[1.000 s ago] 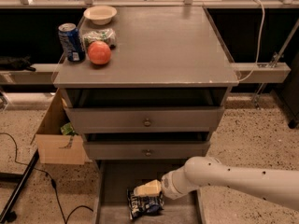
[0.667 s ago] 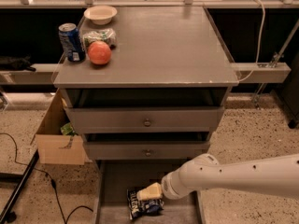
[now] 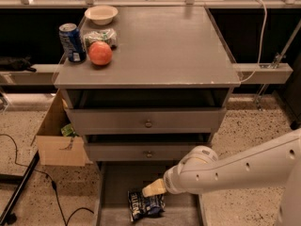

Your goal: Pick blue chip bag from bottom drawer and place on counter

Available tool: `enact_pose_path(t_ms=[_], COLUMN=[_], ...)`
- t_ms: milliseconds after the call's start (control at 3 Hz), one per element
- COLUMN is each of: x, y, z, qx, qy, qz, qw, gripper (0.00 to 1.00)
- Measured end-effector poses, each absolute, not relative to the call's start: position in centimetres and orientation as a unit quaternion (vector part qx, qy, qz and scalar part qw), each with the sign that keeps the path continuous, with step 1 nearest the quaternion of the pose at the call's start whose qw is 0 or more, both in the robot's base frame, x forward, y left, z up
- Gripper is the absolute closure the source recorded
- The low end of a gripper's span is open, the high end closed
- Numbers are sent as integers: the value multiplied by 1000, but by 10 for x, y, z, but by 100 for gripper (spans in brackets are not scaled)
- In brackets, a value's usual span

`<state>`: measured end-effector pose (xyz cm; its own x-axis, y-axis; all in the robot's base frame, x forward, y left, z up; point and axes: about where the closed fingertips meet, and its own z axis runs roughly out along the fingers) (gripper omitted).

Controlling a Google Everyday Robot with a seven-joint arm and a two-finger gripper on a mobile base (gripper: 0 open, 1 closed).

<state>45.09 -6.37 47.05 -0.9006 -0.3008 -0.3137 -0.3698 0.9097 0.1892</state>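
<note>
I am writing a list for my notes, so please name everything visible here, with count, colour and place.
blue chip bag: one, dark blue, on the floor of the open bottom drawer
counter: one, grey, top of the cabinet
soda can: one, blue, counter's left edge
packet: one, green and white, beside the can
round fruit: one, red-orange, in front of the packet
bowl: one, pale, counter's back edge
upper drawers: two, grey, round knobs
cardboard box: one, brown, floor beside the cabinet
cable: one, black, floor
arm: one, white, reaching from the picture's right
gripper: one, pale, just above the bag
</note>
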Motion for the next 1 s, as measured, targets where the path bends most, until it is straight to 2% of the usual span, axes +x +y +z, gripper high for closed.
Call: enact_pose_path(t_ms=[667, 1000], x=[451, 456], y=[-47, -8], z=[461, 423], qx=[-167, -166], qy=[968, 967], qz=[137, 163], qw=[131, 100], gripper=[0, 0])
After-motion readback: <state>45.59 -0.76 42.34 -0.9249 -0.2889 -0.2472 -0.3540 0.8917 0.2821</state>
